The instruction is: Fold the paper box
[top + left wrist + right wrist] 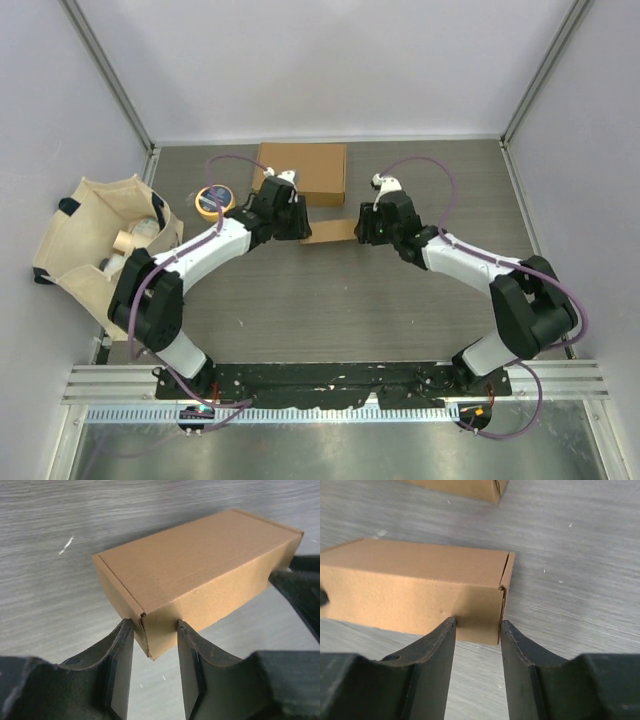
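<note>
A small brown paper box (330, 233), closed into a long block, is held above the grey table between my two grippers. My left gripper (299, 226) is at its left end and my right gripper (365, 229) is at its right end. In the left wrist view the box (200, 565) has its near corner between the parted fingers of my left gripper (154, 630), with the tips touching its faces. In the right wrist view the box (415, 587) shows a slightly raised end flap, and its near end corner sits between the parted fingers of my right gripper (478, 625).
A larger closed cardboard box (303, 172) lies just behind, and its corner shows in the right wrist view (465, 487). A tape roll (213, 198) lies at the back left. A canvas bag (105, 240) with items stands at the left edge. Enclosure walls surround the table.
</note>
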### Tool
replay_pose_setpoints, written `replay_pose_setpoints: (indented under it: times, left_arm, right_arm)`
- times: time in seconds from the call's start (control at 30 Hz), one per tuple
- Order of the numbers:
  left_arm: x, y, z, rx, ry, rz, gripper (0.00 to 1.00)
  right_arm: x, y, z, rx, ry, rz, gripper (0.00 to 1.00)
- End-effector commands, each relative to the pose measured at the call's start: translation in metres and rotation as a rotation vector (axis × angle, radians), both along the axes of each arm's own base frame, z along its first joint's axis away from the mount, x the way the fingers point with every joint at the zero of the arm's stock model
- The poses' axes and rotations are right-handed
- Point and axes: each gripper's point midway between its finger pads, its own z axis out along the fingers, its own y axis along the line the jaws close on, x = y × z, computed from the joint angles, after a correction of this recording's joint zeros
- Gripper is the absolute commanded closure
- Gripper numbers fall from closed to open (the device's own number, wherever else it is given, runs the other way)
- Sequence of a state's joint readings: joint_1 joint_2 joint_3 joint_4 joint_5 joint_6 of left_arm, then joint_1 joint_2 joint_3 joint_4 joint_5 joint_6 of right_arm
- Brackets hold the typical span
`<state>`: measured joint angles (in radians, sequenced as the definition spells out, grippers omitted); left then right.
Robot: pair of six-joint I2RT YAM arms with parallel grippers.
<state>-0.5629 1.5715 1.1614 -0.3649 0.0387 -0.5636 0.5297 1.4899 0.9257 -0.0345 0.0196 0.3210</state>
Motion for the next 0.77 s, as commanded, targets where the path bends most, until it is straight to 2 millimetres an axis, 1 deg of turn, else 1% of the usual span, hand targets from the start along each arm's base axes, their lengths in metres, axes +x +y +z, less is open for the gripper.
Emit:
replay_pose_setpoints:
  times: [0.0, 0.03, 0.07, 0.1, 0.13, 0.17, 0.2, 0.23, 0.27, 0.3, 0.33, 0.37, 0.4, 0.43, 0.47, 0.5, 0.53, 0.6, 0.63, 0.67, 0.7, 0.73]
  left_arm:
    - [0.013, -0.028, -0.015, -0.054, -0.122, -0.035, 0.55]
    - [0.007, -0.023, -0.021, -0.049, -0.104, -0.021, 0.5]
    - [-0.004, -0.007, -0.039, 0.004, -0.078, 0.013, 0.43]
    - [-0.01, 0.002, -0.021, -0.006, -0.114, 0.033, 0.33]
    - [-0.013, 0.018, -0.016, 0.025, -0.138, 0.086, 0.27]
    - [-0.031, 0.036, -0.023, 0.074, -0.103, 0.101, 0.22]
    - [-0.038, 0.048, -0.008, 0.081, -0.124, 0.119, 0.16]
    - [-0.048, 0.058, 0.024, 0.05, -0.178, 0.127, 0.15]
    - [-0.063, 0.067, 0.042, 0.06, -0.168, 0.114, 0.14]
    - [-0.071, 0.071, 0.061, 0.036, -0.193, 0.105, 0.13]
    - [-0.083, 0.069, 0.108, -0.048, -0.272, 0.061, 0.13]
    - [-0.096, 0.072, 0.12, -0.055, -0.266, 0.03, 0.13]
    - [-0.104, 0.072, 0.138, -0.081, -0.291, 0.0, 0.12]
    - [-0.118, 0.066, 0.182, -0.165, -0.362, -0.067, 0.12]
    - [-0.126, 0.068, 0.196, -0.167, -0.387, -0.1, 0.12]
    - [-0.133, 0.069, 0.215, -0.186, -0.426, -0.125, 0.12]
    - [-0.14, 0.073, 0.25, -0.222, -0.504, -0.136, 0.12]
    - [-0.147, 0.084, 0.283, -0.225, -0.6, -0.134, 0.1]
    - [-0.154, 0.09, 0.315, -0.252, -0.68, -0.133, 0.1]
    - [-0.155, 0.096, 0.335, -0.254, -0.741, -0.117, 0.09]
    - [-0.159, 0.102, 0.354, -0.252, -0.802, -0.114, 0.08]
    - [-0.173, 0.114, 0.395, -0.286, -0.907, -0.104, 0.07]
  right_arm:
    - [-0.012, 0.046, 0.008, 0.084, -0.171, 0.138, 0.53]
    - [-0.018, 0.042, 0.007, 0.04, -0.199, 0.098, 0.48]
    - [-0.032, 0.035, -0.004, 0.006, -0.176, 0.087, 0.46]
    - [-0.039, 0.031, -0.003, -0.006, -0.167, 0.069, 0.44]
    - [-0.055, 0.016, 0.0, -0.041, -0.127, 0.044, 0.39]
    - [-0.056, 0.003, 0.008, -0.06, -0.12, -0.017, 0.37]
    - [-0.064, -0.011, 0.012, -0.08, -0.092, -0.063, 0.34]
    - [-0.081, -0.034, 0.018, -0.128, -0.047, -0.089, 0.31]
    - [-0.083, -0.046, 0.039, -0.135, -0.069, -0.131, 0.31]
    - [-0.089, -0.056, 0.05, -0.128, -0.065, -0.162, 0.28]
    - [-0.102, -0.071, 0.073, -0.124, -0.071, -0.179, 0.26]
    - [-0.105, -0.082, 0.087, -0.12, -0.085, -0.206, 0.26]
    - [-0.109, -0.089, 0.103, -0.106, -0.1, -0.226, 0.25]
    - [-0.115, -0.098, 0.132, -0.088, -0.129, -0.249, 0.25]
    - [-0.12, -0.105, 0.156, -0.046, -0.176, -0.267, 0.25]
    - [-0.123, -0.111, 0.177, -0.021, -0.218, -0.277, 0.25]
    - [-0.126, -0.116, 0.216, 0.035, -0.292, -0.282, 0.26]
    - [-0.136, -0.127, 0.262, 0.097, -0.391, -0.292, 0.26]
    - [-0.144, -0.137, 0.297, 0.119, -0.476, -0.283, 0.26]
    - [-0.15, -0.143, 0.318, 0.148, -0.534, -0.284, 0.26]
    - [-0.16, -0.152, 0.345, 0.194, -0.613, -0.285, 0.25]
    - [-0.175, -0.163, 0.38, 0.221, -0.707, -0.265, 0.23]
